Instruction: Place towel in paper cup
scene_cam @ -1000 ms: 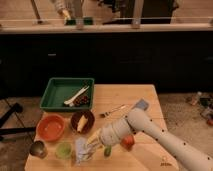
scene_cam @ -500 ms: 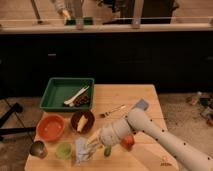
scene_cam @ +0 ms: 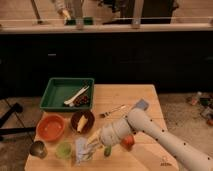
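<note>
My gripper (scene_cam: 94,141) is at the end of the white arm (scene_cam: 145,127), which reaches in from the lower right. It hangs low over the front left of the wooden table (scene_cam: 135,97). Right at its tip, a little below and to the left, is a pale, crumpled blue-white thing, the towel (scene_cam: 81,151). It stands between a small green cup (scene_cam: 63,149) and the gripper. I cannot tell a paper cup apart from the towel; it may be under or around it. I cannot tell if the gripper touches the towel.
A green tray (scene_cam: 56,90) with utensils sits at the back left. An orange bowl (scene_cam: 51,127), a dark bowl with a yellow item (scene_cam: 82,121) and a metal cup (scene_cam: 38,148) stand nearby. A fork (scene_cam: 114,110), a blue sponge (scene_cam: 141,104) and a red item (scene_cam: 128,143) lie near the arm.
</note>
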Available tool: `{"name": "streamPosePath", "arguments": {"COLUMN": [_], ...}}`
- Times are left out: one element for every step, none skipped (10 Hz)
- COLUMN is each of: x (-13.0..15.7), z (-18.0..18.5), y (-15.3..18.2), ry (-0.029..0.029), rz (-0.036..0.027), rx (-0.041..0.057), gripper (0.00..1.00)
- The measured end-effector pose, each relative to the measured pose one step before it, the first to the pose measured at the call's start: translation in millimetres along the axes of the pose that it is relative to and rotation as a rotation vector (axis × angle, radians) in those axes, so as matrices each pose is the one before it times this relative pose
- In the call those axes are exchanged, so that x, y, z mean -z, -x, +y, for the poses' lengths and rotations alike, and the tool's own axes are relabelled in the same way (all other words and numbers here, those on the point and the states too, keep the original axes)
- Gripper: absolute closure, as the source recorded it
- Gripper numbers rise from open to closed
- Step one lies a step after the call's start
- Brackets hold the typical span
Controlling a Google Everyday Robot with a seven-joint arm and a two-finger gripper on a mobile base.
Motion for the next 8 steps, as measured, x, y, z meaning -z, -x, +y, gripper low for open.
{"name": "streamPosePath", "arguments": {"x": [0.00,0.06,0.11,-0.03,0.02,-0.01,-0.01,0.00], "z": [0.10,-0.07,0.04,0.10,-0.04,-0.07,0.03,0.07], "y": [0.04,-0.06,-0.02,0.08,-0.05,-0.04,0.02,0.04], "ry": [0.00034,-0.00048,-0.00015,0.00044,-0.00028,-0.00017,0.00008,0.00021], "rz": [-0.00018,0.00032,0.00020,-0.00028,0.00016,0.00014,-0.00011,-0.00020], "rx": [-0.00006,-0.00015,-0.00024,-0.00002,-0.00014,-0.00001,-0.00057,-0.00021], "gripper": [0.80,0.68,0.60,0.50,0.37,0.29,0.22,0.20]}}
